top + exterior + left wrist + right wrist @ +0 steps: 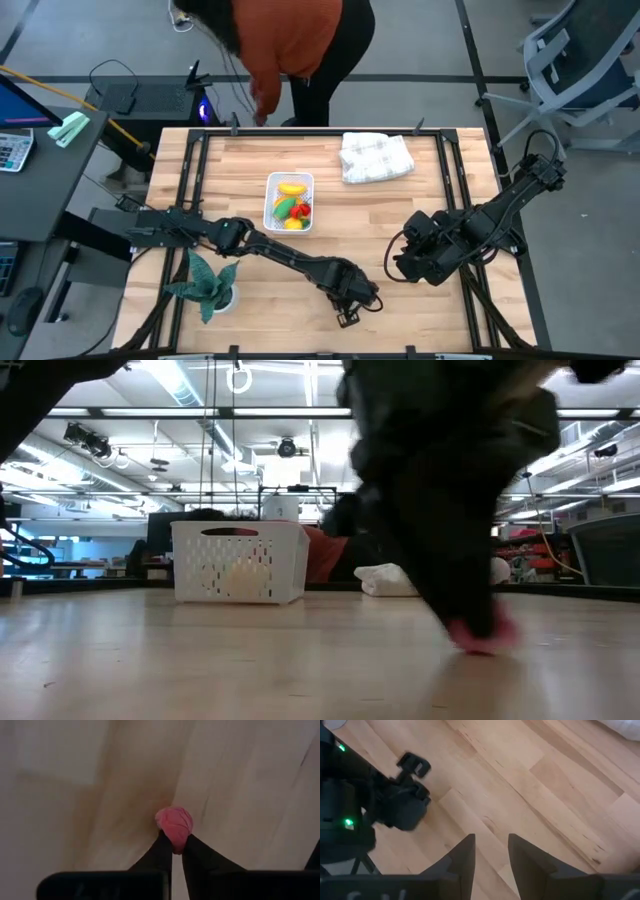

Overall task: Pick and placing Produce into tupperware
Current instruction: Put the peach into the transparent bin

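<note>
The white perforated tupperware stands on its base mid-table. It holds a yellow banana, a green piece and small red and orange pieces. My left gripper is near the table's near edge, right of centre, shut on a small pink produce piece. My right gripper waits open above bare wood on the table's right side. My left gripper pinches the pink piece's near side between its two fingertips, coming from above and pointing down. The piece sits at the fingers' free ends, low at the table top. Whether it rests on the wood I cannot tell.
A folded white checked cloth lies by the far edge. A green plant in a white pot stands near the left near corner. A person in an orange top stands behind the far edge. Bare wood lies between my grippers and the tupperware.
</note>
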Robot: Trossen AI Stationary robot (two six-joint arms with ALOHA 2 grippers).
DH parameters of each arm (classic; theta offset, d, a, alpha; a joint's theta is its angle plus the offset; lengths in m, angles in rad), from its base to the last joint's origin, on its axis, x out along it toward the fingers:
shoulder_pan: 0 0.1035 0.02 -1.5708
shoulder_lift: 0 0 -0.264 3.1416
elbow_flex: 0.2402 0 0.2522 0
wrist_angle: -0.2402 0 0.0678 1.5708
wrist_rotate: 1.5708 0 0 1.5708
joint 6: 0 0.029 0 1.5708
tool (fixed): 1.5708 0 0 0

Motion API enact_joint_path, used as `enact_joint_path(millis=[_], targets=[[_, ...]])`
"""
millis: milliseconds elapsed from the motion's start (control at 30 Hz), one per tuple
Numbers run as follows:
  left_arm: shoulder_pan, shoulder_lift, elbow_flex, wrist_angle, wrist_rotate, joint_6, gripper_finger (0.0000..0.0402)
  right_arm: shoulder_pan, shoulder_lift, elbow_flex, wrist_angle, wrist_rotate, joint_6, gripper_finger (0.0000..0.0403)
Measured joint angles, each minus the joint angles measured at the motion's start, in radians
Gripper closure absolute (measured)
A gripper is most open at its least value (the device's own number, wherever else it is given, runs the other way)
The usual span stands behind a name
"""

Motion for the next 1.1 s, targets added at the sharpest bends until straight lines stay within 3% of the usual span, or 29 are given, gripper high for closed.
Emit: enact_joint_path(millis=[167, 367, 500, 633, 967, 1100], targets=[[0.014, -0.081, 0.0, -0.229, -0.035, 0.056, 0.0377, 0.0, 0.0, 0.0, 0.0, 0.002, -0.004, 0.0279], [0.034, -0.21, 0.0, -0.563, -0.207, 0.095, 0.0377, 0.0, 0.0, 0.0, 0.0, 0.017, -0.007, 0.0279], [0.078, -0.311, -0.001, -0.536, -0.251, 0.091, 0.0377, 0.0, 0.0, 0.0, -0.002, 0.05, -0.007, 0.0279], [0.141, -0.378, -0.003, -0.549, -0.371, 0.07, 0.0377, 0.0, 0.0, 0.0, 0.002, 0.054, -0.006, 0.0279], [0.362, -0.459, -0.001, -0.552, -0.392, 0.174, 0.0377, 0.003, 0.0, 0.0, 0.01, 0.048, 0.019, 0.0279], [0.433, -0.459, -0.013, -0.55, -0.349, 0.254, 0.0377, 0.029, 0.0, 0.0, 0.01, 0.048, 0.023, 0.0279]])
